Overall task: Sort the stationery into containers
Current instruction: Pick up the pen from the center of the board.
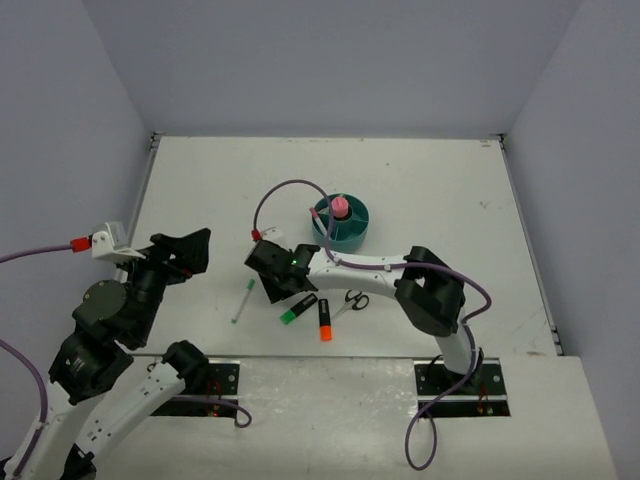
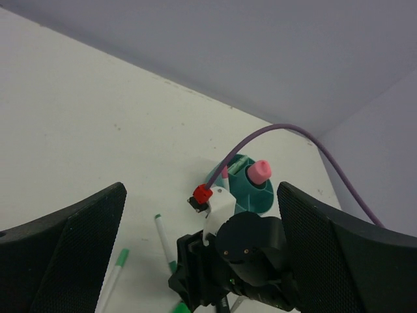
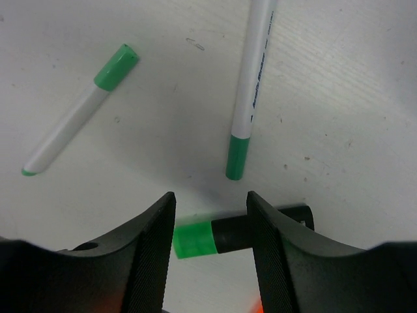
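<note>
- While I watch through the right wrist camera, the right gripper (image 3: pixel 210 199) hangs low, its jaws apart, and the green highlighter (image 3: pixel 195 240) lies across the gap; I cannot tell whether they touch.
- A green-capped pen (image 3: pixel 65 134) and a second pen (image 3: pixel 251 91) lie just beyond it.
- The left gripper (image 1: pixel 192 250) is raised at the left, jaws wide apart and empty.
- The teal organizer (image 1: pixel 358 236) stands near the middle of the table, with the glue stick (image 1: pixel 341 207) upright inside.

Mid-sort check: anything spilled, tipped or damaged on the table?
Nothing stands out. The teal organizer stands upright with the glue stick upright inside. The green highlighter, orange highlighter, scissors and pens lie flat on the table, simply unsorted. The right end effector hangs open over the green highlighter.
</note>
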Available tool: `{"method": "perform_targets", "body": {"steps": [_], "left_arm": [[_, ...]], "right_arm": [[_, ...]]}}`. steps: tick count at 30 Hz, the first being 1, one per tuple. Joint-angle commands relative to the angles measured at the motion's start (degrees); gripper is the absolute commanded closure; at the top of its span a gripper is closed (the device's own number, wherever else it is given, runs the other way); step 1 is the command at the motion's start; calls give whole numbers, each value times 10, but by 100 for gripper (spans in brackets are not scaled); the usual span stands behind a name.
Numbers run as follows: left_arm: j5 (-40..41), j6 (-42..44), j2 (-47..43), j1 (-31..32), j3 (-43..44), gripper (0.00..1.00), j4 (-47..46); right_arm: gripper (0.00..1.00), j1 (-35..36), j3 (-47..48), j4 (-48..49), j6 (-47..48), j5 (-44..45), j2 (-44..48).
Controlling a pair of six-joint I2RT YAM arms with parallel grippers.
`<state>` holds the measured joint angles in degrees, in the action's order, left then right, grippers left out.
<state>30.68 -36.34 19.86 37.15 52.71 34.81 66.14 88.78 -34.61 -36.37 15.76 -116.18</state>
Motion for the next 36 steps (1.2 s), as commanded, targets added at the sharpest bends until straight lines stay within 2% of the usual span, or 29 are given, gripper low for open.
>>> {"method": "perform_targets", "body": {"steps": [1, 7, 12, 19, 21, 23, 26, 29, 32, 35, 36], "left_arm": [[33, 30, -12, -2, -24, 0, 62], [19, 40, -23, -2, -50, 0, 35], [2, 44, -11, -2, -54, 0, 32], [-6, 48, -12, -2, -60, 0, 27], [-10, 48, -11, -2, -61, 0, 24], [-16, 48, -6, -1, -61, 0, 22], [-41, 39, 9, -1, -62, 0, 20], [-78, 22, 31, -1, -66, 0, 14], [-132, -3, 52, -2, -77, 0, -13], [-218, -26, 54, -2, -106, 0, -85], [-235, -32, 53, -2, -111, 0, -100]], "right_arm": [[51, -12, 47, -28, 13, 21, -21], [54, -34, 53, -31, 14, -1, -70], [60, -39, 59, -31, 19, -18, -94], [85, -48, 72, -31, 26, -37, -116], [98, -49, 72, -32, 27, -33, -111], [100, -48, 71, -32, 29, -35, -94], [100, -48, 51, -17, 37, -44, -38], [100, -46, 1, 34, 44, -49, 68], [100, -39, -95, 114, 69, -66, 196], [100, -36, -214, 208, 97, -130, 334], [100, -36, -238, 233, 102, -150, 351]]}}
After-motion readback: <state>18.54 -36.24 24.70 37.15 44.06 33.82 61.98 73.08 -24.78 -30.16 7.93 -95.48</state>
